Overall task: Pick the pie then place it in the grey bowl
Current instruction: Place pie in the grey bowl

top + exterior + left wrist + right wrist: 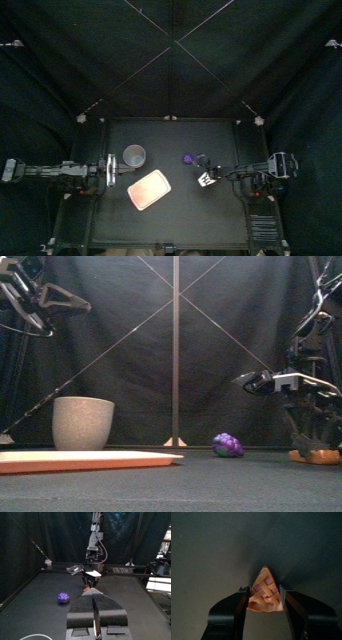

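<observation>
Right wrist view alone shows the pie [264,596] whole, right gripper [263,588] clamped on its 2 sides, low at the right of the table [174,225]. From the top I lose it under the claw. Left gripper [93,594] pressed shut, empty.

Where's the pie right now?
The pie lies on the table at the right in the front view, between the jaws of the right gripper, right of the purple toy.

Black jointed arms [60,170], black two-jawed tool [263,591], white cross-plate [289,382] above it
</observation>
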{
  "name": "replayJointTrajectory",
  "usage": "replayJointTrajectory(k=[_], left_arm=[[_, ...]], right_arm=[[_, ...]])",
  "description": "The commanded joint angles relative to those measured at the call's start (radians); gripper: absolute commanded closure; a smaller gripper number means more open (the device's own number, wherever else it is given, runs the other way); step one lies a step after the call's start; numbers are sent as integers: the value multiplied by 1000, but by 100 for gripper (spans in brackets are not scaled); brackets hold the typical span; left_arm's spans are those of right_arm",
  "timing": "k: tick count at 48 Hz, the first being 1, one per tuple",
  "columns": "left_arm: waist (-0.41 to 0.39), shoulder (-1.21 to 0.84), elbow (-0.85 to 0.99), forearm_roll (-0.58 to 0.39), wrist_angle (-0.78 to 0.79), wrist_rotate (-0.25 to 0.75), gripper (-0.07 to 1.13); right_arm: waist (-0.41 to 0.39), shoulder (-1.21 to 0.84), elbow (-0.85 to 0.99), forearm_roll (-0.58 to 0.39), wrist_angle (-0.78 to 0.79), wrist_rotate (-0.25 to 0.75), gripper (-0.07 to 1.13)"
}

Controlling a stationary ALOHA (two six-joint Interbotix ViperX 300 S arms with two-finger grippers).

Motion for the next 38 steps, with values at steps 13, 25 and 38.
replayJointTrajectory(k=[13, 25, 38], left_arm=[[3, 5, -11, 0, -9, 0, 104], [3, 5, -8, 0, -11, 0, 104], [2, 5, -5, 0, -11, 2, 104]], right_arm=[[21, -54, -247, -150, -124, -8, 50], [-41, 48, -348, -416, -611, -3, 50], [-181, 299, -515, -534, -942, -12, 50]])
